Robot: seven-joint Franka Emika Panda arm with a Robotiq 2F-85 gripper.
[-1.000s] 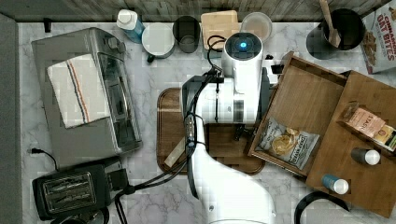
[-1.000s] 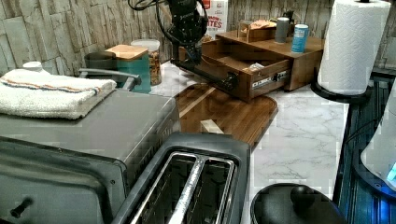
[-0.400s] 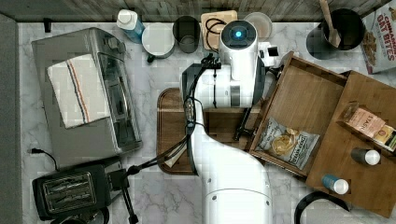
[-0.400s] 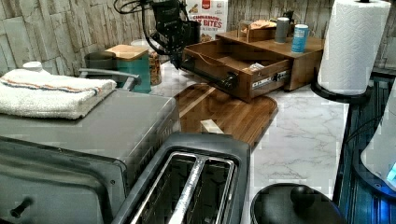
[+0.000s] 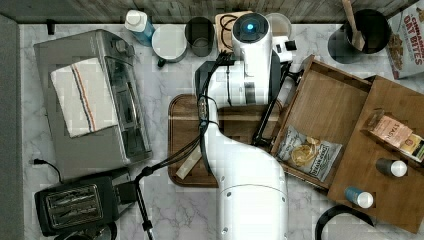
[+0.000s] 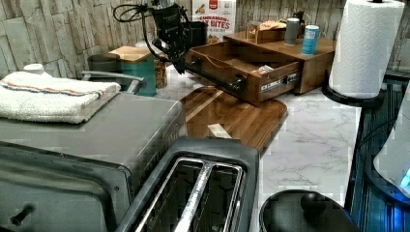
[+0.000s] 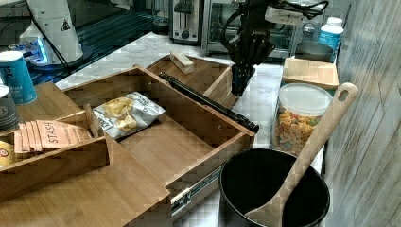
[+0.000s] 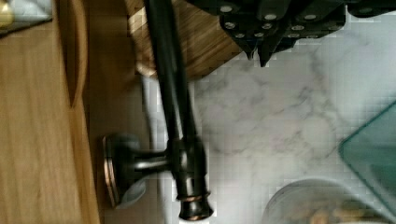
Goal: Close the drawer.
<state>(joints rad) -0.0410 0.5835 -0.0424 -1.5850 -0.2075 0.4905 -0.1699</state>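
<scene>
The drawer (image 5: 330,105) is a shallow medium-brown wooden box pulled out of its cabinet, with a crisp packet (image 5: 307,152) lying inside. A black bar handle (image 5: 272,112) runs along its front (image 6: 251,84). My gripper (image 8: 258,55) hangs shut and holds nothing. It is over the marble counter just beyond the far end of the handle (image 8: 175,107), apart from it. In the right view the gripper (image 7: 236,87) points down beside the drawer's front corner (image 7: 246,137). In the left view the gripper (image 6: 180,67) sits to the left of the drawer.
A darker round-cornered tray (image 5: 185,115) with a small wooden block (image 5: 187,165) lies in front of the drawer. A cereal jar (image 7: 295,118) and a black pot with a wooden spoon (image 7: 274,189) stand close by. The flat wooden top (image 5: 395,190) carries bottles. A toaster oven (image 5: 95,110) stands across the counter.
The arm has travelled along the drawer's front toward the back wall, upward in the top view, and now sits off the handle's far end. The drawer has not moved.
</scene>
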